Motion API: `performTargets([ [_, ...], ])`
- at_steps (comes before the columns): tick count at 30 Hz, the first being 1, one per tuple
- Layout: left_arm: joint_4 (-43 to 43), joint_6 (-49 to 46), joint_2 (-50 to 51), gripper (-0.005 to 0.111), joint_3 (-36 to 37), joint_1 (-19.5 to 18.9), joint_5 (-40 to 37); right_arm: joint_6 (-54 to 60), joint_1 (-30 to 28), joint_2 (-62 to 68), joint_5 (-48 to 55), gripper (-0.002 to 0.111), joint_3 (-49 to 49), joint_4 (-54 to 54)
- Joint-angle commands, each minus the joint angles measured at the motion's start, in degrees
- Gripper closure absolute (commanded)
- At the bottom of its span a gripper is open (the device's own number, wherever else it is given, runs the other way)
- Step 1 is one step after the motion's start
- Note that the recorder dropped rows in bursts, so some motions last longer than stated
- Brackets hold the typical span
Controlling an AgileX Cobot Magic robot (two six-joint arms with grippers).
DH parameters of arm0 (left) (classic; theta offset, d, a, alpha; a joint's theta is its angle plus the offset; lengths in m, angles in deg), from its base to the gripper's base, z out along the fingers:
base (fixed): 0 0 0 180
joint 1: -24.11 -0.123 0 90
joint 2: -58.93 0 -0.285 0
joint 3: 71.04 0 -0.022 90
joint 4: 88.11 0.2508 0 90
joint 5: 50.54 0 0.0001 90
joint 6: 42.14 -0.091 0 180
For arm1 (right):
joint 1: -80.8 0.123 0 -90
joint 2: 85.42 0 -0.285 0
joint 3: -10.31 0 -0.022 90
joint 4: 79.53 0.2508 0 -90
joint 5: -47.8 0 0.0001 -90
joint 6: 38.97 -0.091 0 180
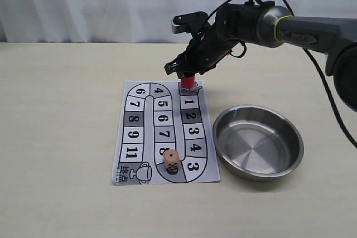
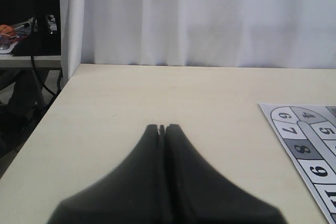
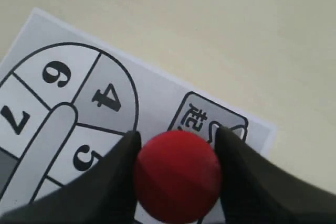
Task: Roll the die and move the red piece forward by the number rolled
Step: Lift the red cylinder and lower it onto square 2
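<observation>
Closest to the near edge of the table (image 1: 67, 110), the die (image 1: 172, 161) rests on the near end of the paper game board (image 1: 133, 135); its top face is too small to read. Toward the right edge sits a steel bowl (image 1: 279, 132). At the board's far end the red piece (image 1: 188, 82) hangs just above the start square, pinched on both sides by the right gripper (image 1: 187, 73), which comes down from above. The numbered squares run from it toward the near edge, so the coming move likely heads that way. The left gripper (image 2: 163, 128) is closed and empty, near the left edge.
</observation>
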State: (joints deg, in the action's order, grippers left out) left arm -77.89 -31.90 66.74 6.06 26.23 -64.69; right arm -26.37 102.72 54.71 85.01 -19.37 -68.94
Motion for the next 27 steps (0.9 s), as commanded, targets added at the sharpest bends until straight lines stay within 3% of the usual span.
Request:
performTargets([
  [1,-0.2,0.2,0.0,0.107,0.1,0.5,0.7,0.2,1.6,-1.5,1.6,0.104,0.1,-1.4],
  [8,-0.2,0.2,0.0,0.107,0.1,0.5,0.7,-4.3,1.8,-1.5,0.2,0.104,3.5,-6.7],
  [23,-0.2,0.2,0.0,0.107,0.1,0.5,0.7,-6.7,1.9,2.9,-0.7,0.104,3.7,-6.4],
  [27,-0.2,0.2,0.0,0.107,0.1,0.5,0.7,-6.9,1.8,3.9,-0.3,0.092,3.7,-6.8],
])
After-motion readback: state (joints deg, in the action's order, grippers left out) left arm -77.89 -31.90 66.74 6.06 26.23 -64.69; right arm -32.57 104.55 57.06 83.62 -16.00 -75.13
